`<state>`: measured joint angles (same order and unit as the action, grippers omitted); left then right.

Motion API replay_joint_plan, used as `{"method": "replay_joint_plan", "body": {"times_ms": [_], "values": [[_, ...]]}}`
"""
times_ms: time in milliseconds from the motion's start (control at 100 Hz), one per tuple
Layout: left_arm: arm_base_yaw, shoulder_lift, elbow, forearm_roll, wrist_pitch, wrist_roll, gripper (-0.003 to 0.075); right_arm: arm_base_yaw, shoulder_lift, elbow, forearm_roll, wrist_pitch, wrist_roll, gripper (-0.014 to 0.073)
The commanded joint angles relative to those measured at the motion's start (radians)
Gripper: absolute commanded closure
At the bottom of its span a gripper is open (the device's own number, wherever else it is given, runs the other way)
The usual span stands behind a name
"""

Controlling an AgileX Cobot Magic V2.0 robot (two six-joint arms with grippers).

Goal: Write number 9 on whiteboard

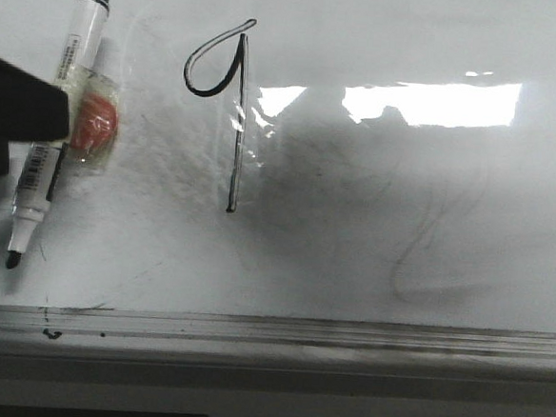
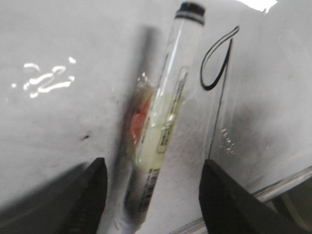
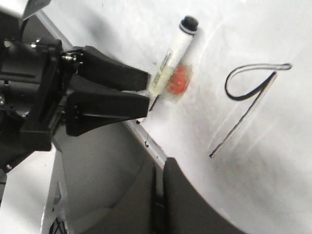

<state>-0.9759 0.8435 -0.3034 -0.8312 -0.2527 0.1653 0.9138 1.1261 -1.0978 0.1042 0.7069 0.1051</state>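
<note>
The number 9 stands in thin black stroke on the whiteboard, a narrow loop on a long straight stem; it also shows in the wrist views. A white marker with a black end cap and a bare black tip lies flat on the board, left of the 9. Clear tape holds a red-orange patch against the marker. My left gripper hangs open over the marker's lower half, its fingers well apart on either side and not touching it. Over the board's bottom rim, my right gripper is shut and empty.
A grey metal rim runs along the board's near edge, with small black ink specks on it. A bright glare patch and a faint grey erased squiggle lie right of the 9.
</note>
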Motion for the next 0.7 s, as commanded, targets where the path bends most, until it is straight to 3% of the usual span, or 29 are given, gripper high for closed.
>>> {"method": "replay_joint_plan", "body": {"times_ms": [0,60,160,410,500,690], "values": [[0.001,-0.068,-0.026,0.061,-0.056,0.002,0.0405,0.002,-0.079,0.022,-0.047,-0.133,0.0,0.0657],[0.001,-0.117,-0.024,0.085,-0.051,0.002,0.0505,0.002,-0.129,0.084,-0.074,-0.205,0.0,0.0657],[0.001,-0.207,-0.016,0.146,-0.047,0.008,0.0736,0.002,-0.241,0.207,-0.117,-0.356,-0.001,0.0657],[0.001,-0.37,0.061,0.267,-0.047,0.055,0.0741,0.002,-0.568,0.573,-0.224,-0.762,-0.004,0.0657],[0.001,-0.401,0.099,0.276,-0.047,0.055,0.0741,0.002,-0.68,0.683,-0.249,-0.824,-0.004,0.0657],[0.001,-0.413,0.142,0.274,-0.047,0.055,0.0741,0.002,-0.868,0.831,-0.253,-0.816,-0.004,0.0657]]}}
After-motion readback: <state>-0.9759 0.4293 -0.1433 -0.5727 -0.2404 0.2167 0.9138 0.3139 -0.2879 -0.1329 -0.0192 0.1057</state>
